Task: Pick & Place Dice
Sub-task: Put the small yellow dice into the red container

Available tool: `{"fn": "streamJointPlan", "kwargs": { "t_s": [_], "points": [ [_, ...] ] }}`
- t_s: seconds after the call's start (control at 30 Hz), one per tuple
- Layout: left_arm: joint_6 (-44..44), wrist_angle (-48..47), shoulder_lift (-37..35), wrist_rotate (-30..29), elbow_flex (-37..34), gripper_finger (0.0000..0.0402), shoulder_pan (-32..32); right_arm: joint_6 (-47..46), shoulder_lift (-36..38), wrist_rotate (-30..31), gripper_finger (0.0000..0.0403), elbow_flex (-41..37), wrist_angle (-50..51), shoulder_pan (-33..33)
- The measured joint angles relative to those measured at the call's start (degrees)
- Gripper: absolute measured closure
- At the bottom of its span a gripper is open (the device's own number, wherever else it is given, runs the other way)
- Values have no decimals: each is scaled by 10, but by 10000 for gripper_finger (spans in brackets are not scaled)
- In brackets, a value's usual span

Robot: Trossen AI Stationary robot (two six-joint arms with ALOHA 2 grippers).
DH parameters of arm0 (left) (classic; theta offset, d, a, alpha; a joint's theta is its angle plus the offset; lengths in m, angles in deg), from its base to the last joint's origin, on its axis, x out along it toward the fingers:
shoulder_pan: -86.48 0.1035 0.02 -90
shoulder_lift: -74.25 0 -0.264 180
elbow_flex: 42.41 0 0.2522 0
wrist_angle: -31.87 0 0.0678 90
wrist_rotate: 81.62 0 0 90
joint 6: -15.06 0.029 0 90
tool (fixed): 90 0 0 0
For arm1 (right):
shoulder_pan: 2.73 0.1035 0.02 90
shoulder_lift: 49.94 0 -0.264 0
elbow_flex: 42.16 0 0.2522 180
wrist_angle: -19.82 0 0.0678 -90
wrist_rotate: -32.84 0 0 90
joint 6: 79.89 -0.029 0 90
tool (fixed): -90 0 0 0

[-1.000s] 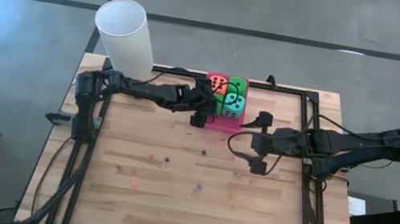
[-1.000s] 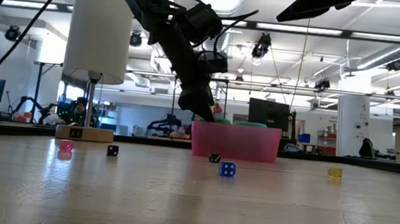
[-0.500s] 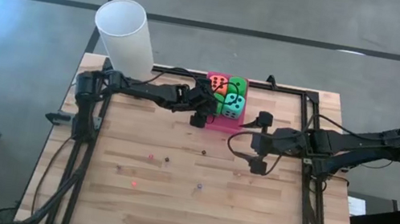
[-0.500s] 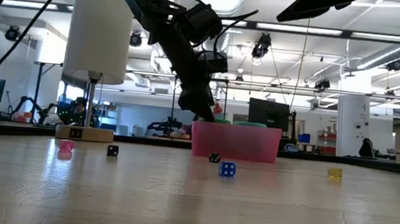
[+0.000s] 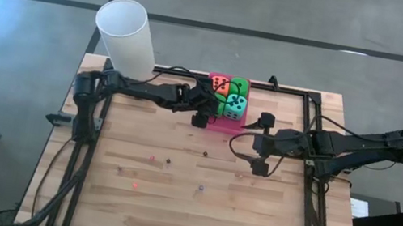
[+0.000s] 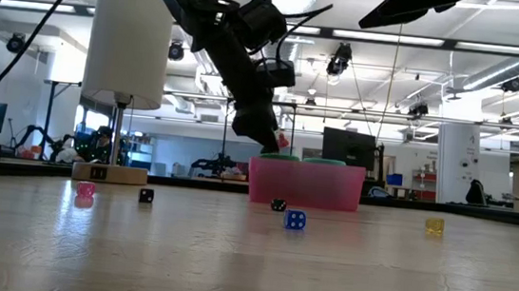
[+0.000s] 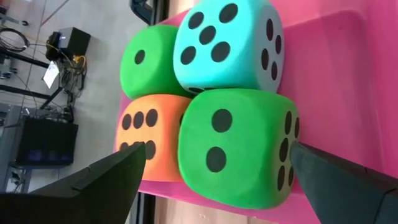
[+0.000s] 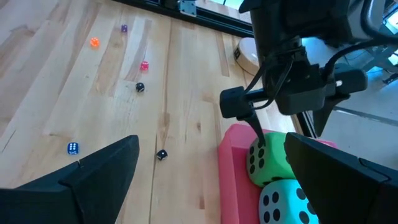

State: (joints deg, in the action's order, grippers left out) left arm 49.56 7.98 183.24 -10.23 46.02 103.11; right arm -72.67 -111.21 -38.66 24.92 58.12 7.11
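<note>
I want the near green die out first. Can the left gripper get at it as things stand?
Probably yes. The left gripper hangs open just over the pink tray, and in its wrist view the green die sits between its fingers with nothing over it. The orange die and teal die crowd it, though.

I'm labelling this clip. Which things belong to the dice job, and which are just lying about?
Job:
- green die
- second green die
- teal die
- orange die
- pink tray
- left gripper, open above the tray

Lying about:
- small blue die
- yellow die
- white cylinder
</note>
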Motion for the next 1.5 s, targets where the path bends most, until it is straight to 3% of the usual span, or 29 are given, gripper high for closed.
{"fn": "streamJointPlan", "kwargs": {
  "t_s": [0.7, 1.27, 1.5],
  "points": [
    [-2, -22, -52, 0, 0, 5, -13, 3, 0, 0, 3, 0, 2, 0],
    [-39, -121, -108, 2, 0, 8, -137, 3, 0, 0, 3, 0, 3, 0],
    [-62, -153, -115, 11, 0, 30, -181, 3, 0, 0, 3, 0, 3, 0]
  ]
}}
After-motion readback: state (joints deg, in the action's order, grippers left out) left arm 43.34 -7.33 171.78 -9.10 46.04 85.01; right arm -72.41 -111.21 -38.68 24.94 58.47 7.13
